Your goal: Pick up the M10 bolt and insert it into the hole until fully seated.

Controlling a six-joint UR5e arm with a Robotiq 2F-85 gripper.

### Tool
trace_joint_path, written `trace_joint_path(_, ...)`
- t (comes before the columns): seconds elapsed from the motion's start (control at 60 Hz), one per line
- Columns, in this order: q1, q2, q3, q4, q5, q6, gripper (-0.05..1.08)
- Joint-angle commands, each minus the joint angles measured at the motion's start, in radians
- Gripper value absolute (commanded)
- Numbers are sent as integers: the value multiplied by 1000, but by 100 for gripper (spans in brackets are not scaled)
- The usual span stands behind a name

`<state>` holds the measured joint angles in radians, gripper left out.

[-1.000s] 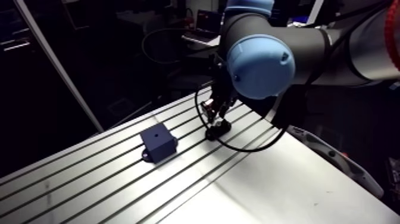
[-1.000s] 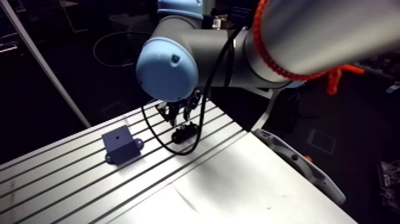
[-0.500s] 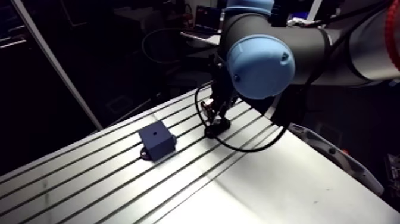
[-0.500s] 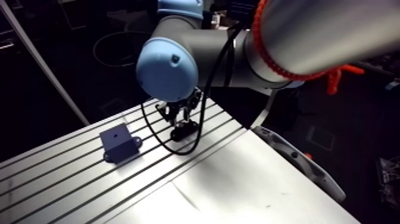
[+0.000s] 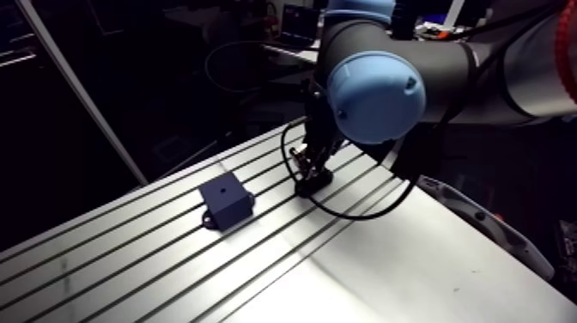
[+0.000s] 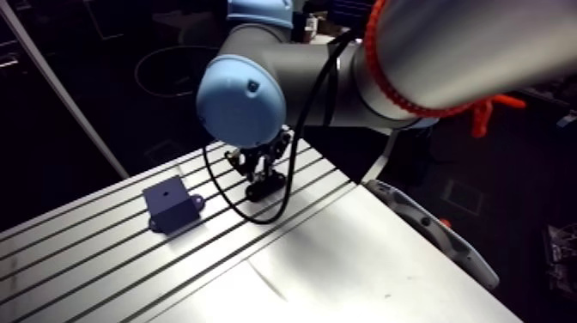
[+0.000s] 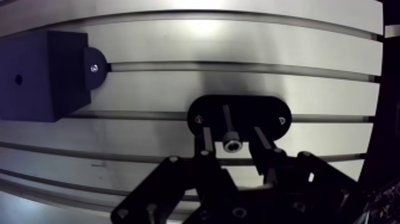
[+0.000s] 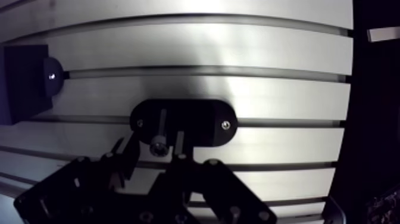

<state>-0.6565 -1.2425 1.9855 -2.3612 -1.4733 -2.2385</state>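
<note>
Far left in the arm view, the dark blue rectangular block (image 5: 225, 200) sits flat on the slotted aluminium worktop (image 5: 386, 266). It has a small round hole (image 5: 222, 185) in its top face. The wrist view picks out a rounded mounting tab (image 7: 94, 68) on the side of the block that faces the end effector, lying over one of the slots with a bright screw head in it.

Moving right, and well apart from the block, a black oval holder plate (image 7: 240, 116) lies across a slot. The silver socket-head bolt (image 7: 231, 143) is on that plate. It looks to be standing upright, head toward the camera, though the wide lens makes its tilt hard to judge.

The end effector (image 7: 231, 134) is down right over the plate. In the wrist view its two black fingers (image 7: 204, 145) straddle the bolt, one on each side of the head. A sliver of bright gap shows on both sides, so the end effector is released. The bolt sits between the fingers with neither one pressing on it.
</note>
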Motion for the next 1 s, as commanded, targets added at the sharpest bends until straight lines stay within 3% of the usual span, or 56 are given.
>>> trace_joint_path(0.017,0,1,5,-1,0,1,58)
trace_joint_path(0.833,1,15,6,-47,-6,1,63)
trace_joint_path(1.0,3,13,8,-47,1,1,63)
